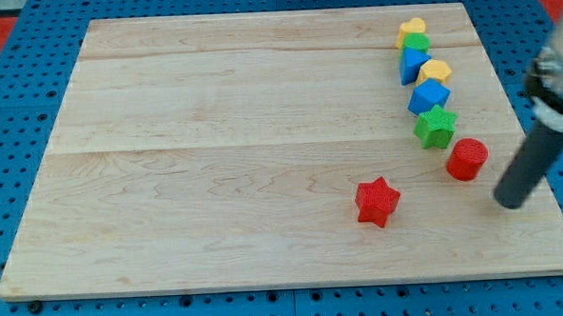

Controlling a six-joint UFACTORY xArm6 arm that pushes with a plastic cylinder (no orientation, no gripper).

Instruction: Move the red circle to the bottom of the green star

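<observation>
Red star (377, 201) lower middle; yellow (412, 28), green (416, 43), blue (413, 64), yellow (434, 72), blue (428, 96) blocks chained upper right.

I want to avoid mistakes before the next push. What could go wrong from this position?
My tip sits to the view's right of the red circle block, slightly lower. A push toward the view's left might:
1. Drive the circle into the green star block just above-left, shifting it.
2. Overshoot toward the red star block.

- You had bright, even light on the wooden board (262, 159), with no glare.
- Blocks cast short, soft shadows.
- The rod (529, 166) looked motion-blurred.
</observation>
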